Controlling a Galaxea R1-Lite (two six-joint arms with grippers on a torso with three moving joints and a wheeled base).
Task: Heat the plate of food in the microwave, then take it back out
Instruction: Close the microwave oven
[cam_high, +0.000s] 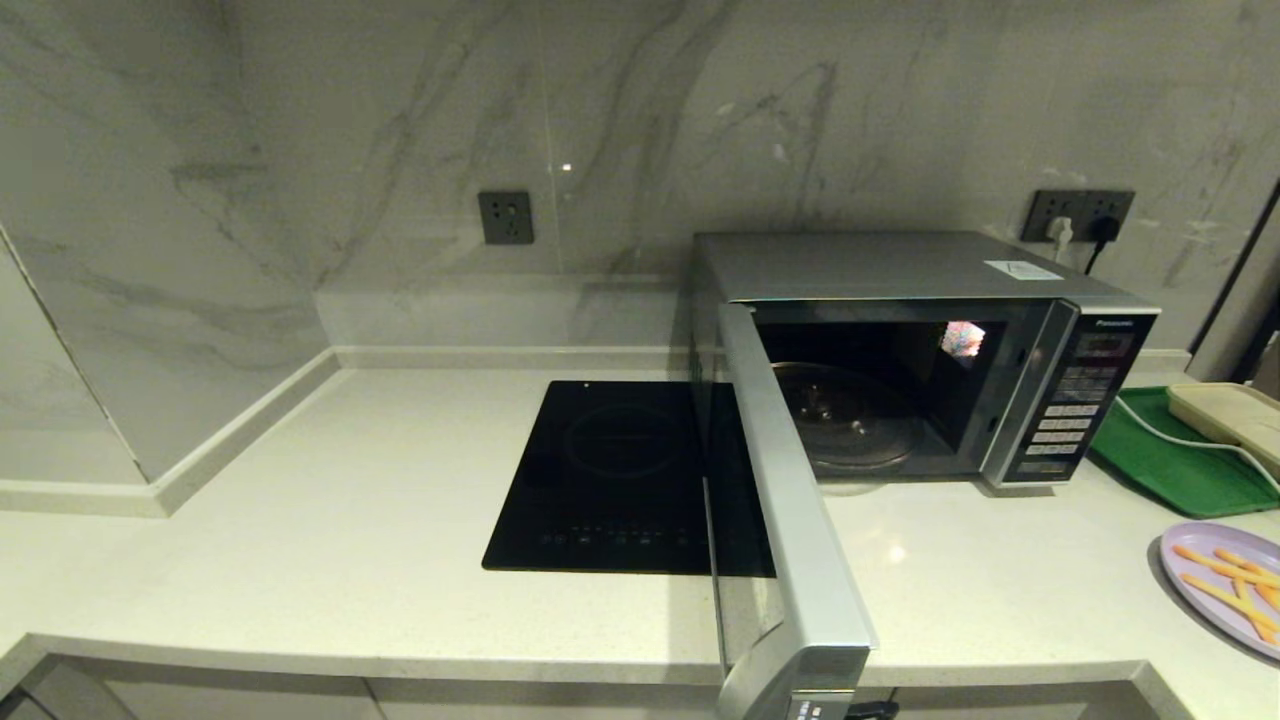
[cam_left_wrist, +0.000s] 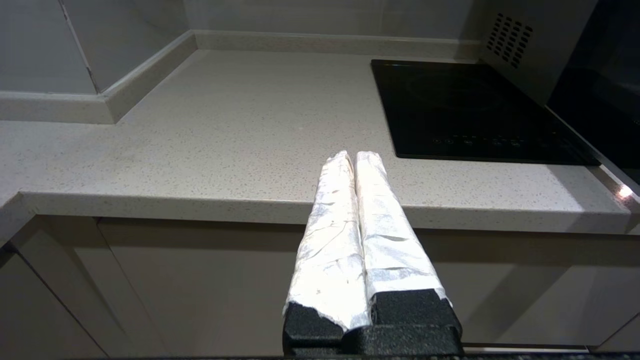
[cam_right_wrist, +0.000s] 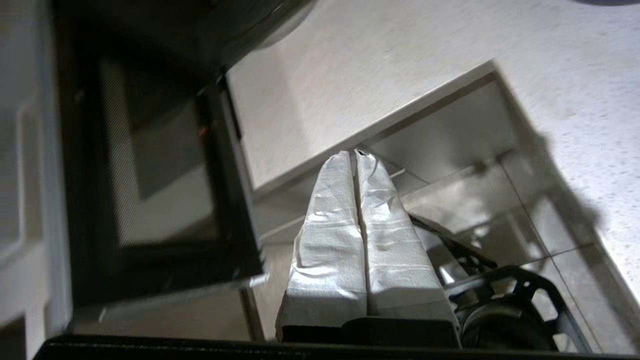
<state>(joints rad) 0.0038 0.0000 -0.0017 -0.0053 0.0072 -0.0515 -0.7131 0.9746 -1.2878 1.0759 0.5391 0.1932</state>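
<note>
- Microwave (cam_high: 930, 330) is standing on the worktop (cam_high: 300, 520), door (cam_high: 790, 520) swinging wide open toward the front edge; glass turntable (cam_high: 850, 415) inside is lying bare.
- Plate of food (cam_high: 1225, 585) is sitting on the worktop to the right of the microwave and nearer the front edge — pale lavender, orange fries on it, partly cut off.
- Green tray (cam_high: 1170, 460) is lying just right of the microwave; black cooktop (cam_high: 610, 480) on its left.
- Right pincer (cam_right_wrist: 356, 155) is hanging beside the microwave's open door, off the worktop edge — fingers pressed together, holding nothing.
- Left pincer (cam_left_wrist: 354, 156) is sitting parked before the worktop edge, left of the microwave, fingers together, empty.
</note>
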